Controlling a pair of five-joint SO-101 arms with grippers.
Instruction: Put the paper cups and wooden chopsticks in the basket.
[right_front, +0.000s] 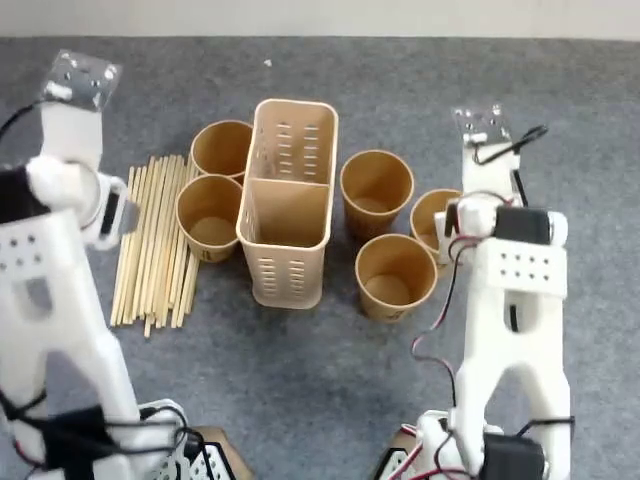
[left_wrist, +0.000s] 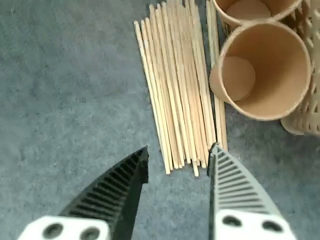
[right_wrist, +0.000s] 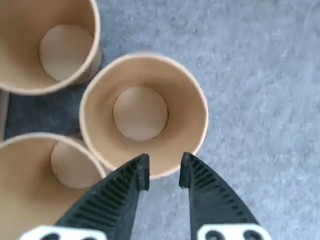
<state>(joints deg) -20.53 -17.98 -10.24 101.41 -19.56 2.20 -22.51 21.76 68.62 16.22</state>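
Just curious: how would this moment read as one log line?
left fingers open by chopsticks | right fingers open at cup rim | basket empty

Half hidden behind the right arm (right_front: 510, 275), one cup (right_front: 428, 213); cut off by the left wrist view's edge, the basket (left_wrist: 307, 112).

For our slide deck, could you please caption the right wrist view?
Open right pincer over the rim of one paper cup, two more cups beside it.
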